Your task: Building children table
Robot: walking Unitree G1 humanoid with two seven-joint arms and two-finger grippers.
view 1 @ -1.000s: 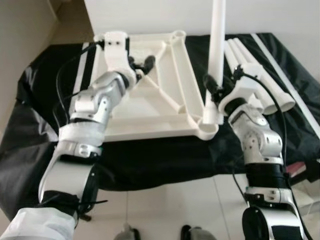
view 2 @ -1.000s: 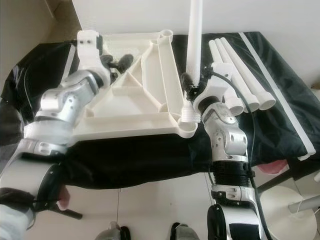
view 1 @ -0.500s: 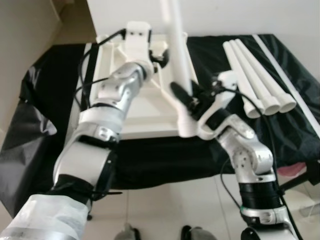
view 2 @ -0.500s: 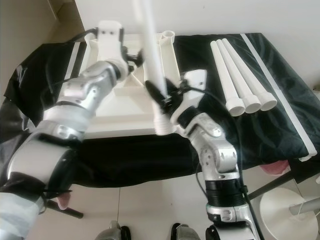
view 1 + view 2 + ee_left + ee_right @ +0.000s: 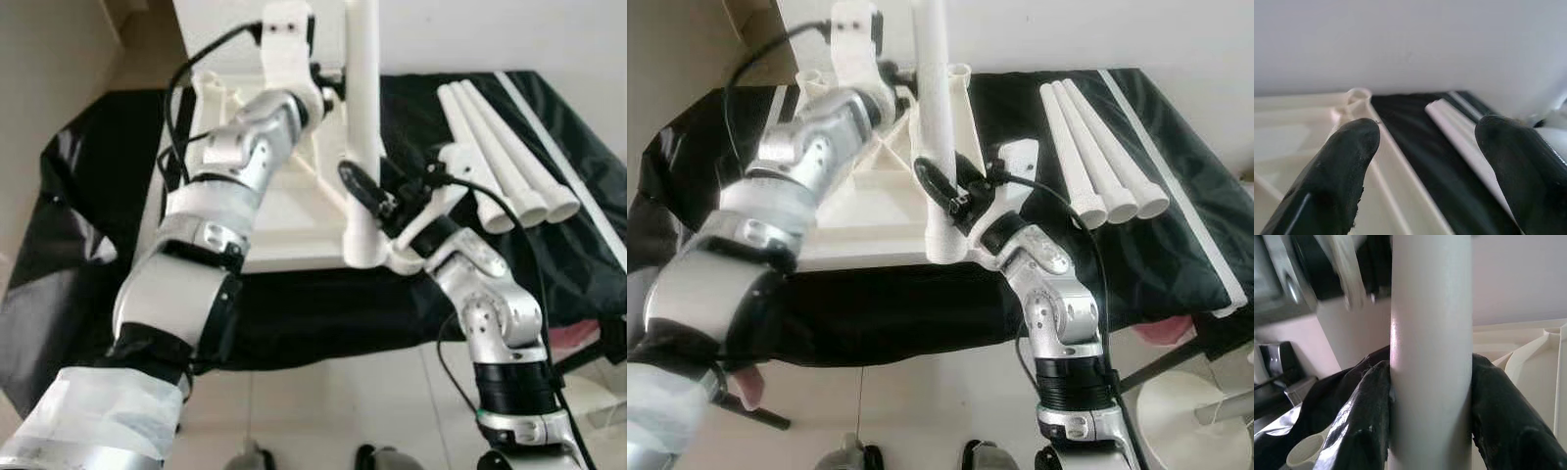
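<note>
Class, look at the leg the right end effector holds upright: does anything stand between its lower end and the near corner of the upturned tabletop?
Nothing visible does. The right end effector grips the white table leg, whose lower end hangs in the air just left of the tabletop corner.

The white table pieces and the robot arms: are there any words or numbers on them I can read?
No readable text in any view.
Upside-down tabletop: plain white, no label.
Table leg held in the right gripper: blank.
Three spare legs on the black cloth: blank.
Left gripper: no markings.

Head stereo pair looking down, both sharing the table frame point(image 5: 294, 211), wrist cameras close, perhaps level
</note>
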